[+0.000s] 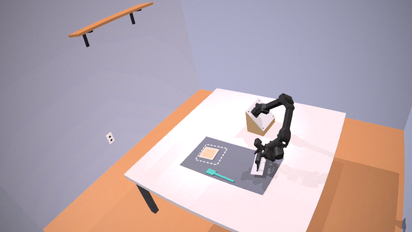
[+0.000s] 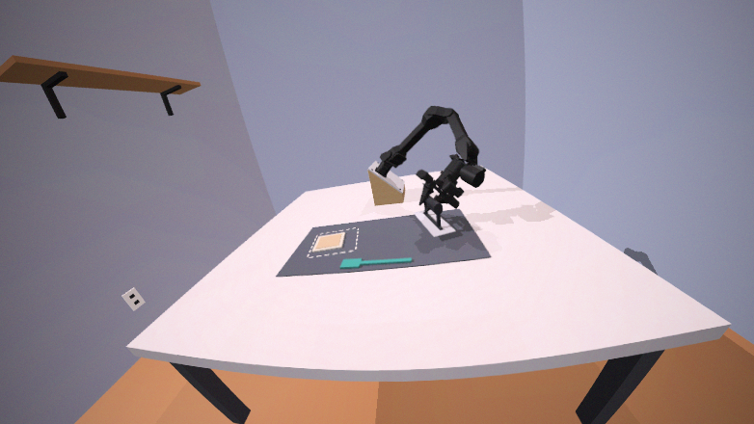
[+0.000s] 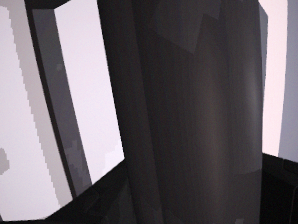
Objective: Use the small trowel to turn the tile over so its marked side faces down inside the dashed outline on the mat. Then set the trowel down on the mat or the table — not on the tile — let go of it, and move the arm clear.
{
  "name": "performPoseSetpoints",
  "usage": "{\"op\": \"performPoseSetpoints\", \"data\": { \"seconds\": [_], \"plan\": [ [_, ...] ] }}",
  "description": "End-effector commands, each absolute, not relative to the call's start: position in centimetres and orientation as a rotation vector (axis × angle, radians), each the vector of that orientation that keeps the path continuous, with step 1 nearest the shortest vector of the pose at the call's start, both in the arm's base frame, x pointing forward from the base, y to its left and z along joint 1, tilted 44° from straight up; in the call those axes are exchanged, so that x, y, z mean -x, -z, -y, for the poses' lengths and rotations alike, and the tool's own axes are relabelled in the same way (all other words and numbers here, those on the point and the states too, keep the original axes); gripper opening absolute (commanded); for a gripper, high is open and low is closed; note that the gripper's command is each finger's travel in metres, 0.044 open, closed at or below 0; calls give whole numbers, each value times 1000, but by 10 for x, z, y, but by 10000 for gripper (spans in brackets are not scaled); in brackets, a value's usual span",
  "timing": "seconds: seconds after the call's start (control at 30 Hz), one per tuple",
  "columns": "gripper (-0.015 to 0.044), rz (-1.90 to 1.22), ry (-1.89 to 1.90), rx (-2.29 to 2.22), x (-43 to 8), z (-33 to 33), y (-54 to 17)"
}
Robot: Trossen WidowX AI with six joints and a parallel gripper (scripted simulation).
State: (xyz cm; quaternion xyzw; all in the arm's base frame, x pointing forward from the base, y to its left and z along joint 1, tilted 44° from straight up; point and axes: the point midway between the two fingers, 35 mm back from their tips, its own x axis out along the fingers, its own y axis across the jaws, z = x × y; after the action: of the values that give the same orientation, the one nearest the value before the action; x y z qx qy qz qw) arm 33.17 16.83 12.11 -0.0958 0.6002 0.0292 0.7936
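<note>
The tile (image 1: 209,153) (image 2: 329,242) lies flat on the mat, peach face with a pale border up, inside the dashed outline (image 1: 226,148) (image 2: 358,228) and nearer its left side. No mark can be made out on that face. My gripper (image 1: 260,156) (image 2: 434,203) is shut on the black handle of the small trowel (image 1: 253,172) (image 2: 427,225) (image 3: 90,75), which has a flat white blade. The blade is low over the right part of the mat, away from the tile; whether it touches the mat is unclear. The handle fills much of the wrist view and hides the fingertips.
A teal spatula (image 1: 211,172) (image 2: 351,263) lies along the front of the dark mat (image 1: 236,163) (image 2: 390,237). The wooden block (image 1: 253,126) (image 2: 386,196) with a sloped white top carries the arm's base at the back of the table (image 1: 178,175) (image 2: 400,316).
</note>
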Motion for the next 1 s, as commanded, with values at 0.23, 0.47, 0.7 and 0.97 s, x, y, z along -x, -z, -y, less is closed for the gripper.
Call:
{"op": "performPoseSetpoints", "data": {
  "seconds": [0.23,0.47,0.7,0.97],
  "plan": [
    [0,-1284,-53,205,-334,-178,-109],
    [79,-1284,-54,205,-335,-181,-106],
    [263,-1284,-54,205,-335,-181,-106],
    [300,-1284,-54,205,-335,-181,-106]
  ]
}}
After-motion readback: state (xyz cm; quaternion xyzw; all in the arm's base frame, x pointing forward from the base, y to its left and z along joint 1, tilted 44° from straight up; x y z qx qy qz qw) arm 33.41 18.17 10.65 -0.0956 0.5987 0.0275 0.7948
